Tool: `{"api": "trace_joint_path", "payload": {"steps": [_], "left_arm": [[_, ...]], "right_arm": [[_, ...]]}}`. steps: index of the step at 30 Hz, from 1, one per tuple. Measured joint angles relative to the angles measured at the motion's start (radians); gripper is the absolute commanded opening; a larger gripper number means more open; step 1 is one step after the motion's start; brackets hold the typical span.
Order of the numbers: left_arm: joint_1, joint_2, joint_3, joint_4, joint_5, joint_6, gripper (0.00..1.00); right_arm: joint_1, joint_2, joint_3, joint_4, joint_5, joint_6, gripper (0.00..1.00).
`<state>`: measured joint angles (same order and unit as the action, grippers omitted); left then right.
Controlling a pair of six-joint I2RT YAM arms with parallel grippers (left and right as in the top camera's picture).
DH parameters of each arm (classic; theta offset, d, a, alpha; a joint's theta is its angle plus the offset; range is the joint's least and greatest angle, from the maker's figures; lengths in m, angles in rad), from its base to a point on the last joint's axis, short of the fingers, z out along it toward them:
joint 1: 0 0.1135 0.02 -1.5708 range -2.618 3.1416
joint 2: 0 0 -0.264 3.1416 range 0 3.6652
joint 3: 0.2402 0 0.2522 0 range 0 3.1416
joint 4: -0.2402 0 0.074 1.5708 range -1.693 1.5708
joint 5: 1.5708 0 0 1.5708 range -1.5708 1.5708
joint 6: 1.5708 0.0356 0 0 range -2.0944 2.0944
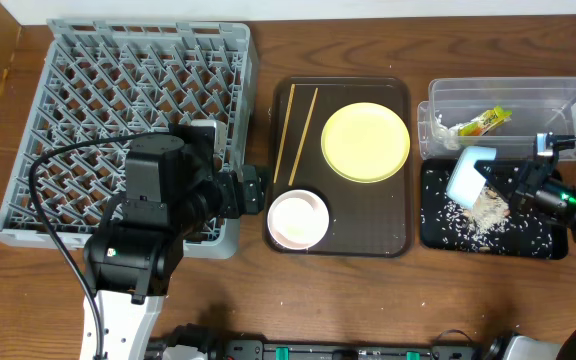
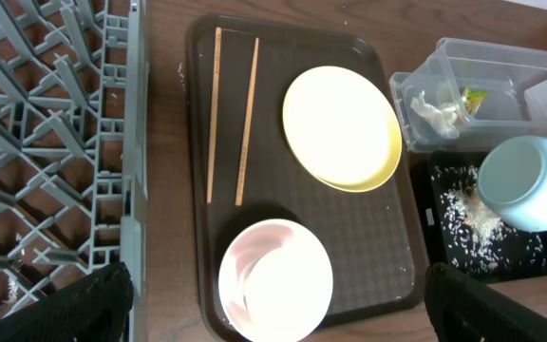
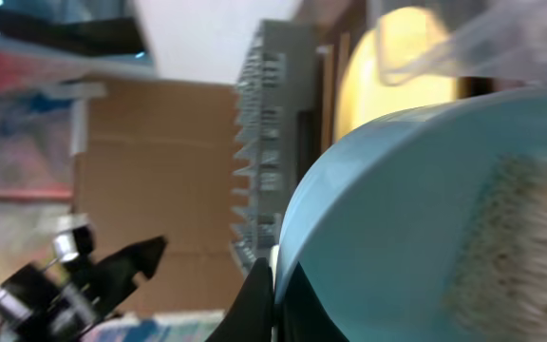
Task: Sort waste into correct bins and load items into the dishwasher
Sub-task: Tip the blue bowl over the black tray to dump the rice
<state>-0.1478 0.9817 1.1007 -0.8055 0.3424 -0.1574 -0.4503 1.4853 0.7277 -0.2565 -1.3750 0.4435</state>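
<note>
My right gripper (image 1: pixel 516 186) is shut on the rim of the light blue bowl (image 1: pixel 468 175), holding it tipped over the black tray (image 1: pixel 548 240). Rice crumbs (image 1: pixel 488 210) lie in a heap under it and cling inside the bowl (image 3: pixel 425 218). The green-and-yellow wrapper (image 1: pixel 483 122) lies in the clear tub (image 1: pixel 508 88). My left gripper (image 2: pixel 273 309) is open above the dish rack's right edge. The yellow plate (image 1: pixel 365 142) and the chopsticks (image 1: pixel 296 130) lie on the brown tray. The grey dish rack (image 1: pixel 118 100) stands at the left. I cannot make out the white cup.
The brown serving tray (image 1: pixel 388 235) sits between the rack and the two bins. The left arm's body covers the rack's near right corner. Crumpled whitish scraps (image 2: pixel 435 112) lie in the tub's left end. A cable loops over the rack's near edge.
</note>
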Motion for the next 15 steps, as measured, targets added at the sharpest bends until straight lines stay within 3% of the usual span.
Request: {"api": "trace_joint_path", "payload": {"steps": [15], "left_arm": [[0.000, 0.000, 0.000, 0.000, 0.000, 0.000, 0.98]], "right_arm": [[0.000, 0.000, 0.000, 0.031, -0.082, -0.024, 0.01]]}}
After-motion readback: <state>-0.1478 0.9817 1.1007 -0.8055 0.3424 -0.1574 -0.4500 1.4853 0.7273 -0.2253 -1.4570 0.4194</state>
